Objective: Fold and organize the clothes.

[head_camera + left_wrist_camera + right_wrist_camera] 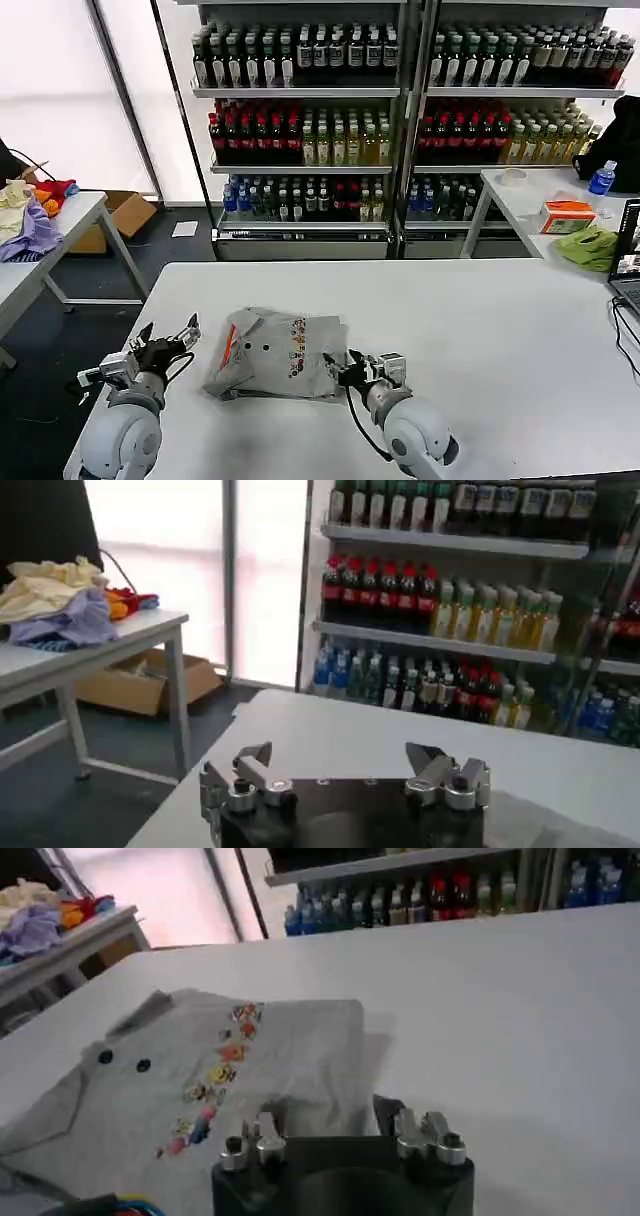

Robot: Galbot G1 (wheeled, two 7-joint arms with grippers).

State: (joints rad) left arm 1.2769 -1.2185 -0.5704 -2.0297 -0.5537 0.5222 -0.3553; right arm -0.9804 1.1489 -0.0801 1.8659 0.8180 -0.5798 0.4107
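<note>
The left gripper hovered with its fingers spread apart near the table's left edge, just beside the shirt. The right gripper sat at the shirt's near right corner, its jaws closing around the fabric. Between them lay the light grey T-shirt, folded into a rumpled packet, with a column of small multicoloured prints, two dark dots and a red-orange neck strip showing. It rested on the white table. Beyond stood shelves of bottled drinks and a side table heaped with coloured fabrics.
</note>
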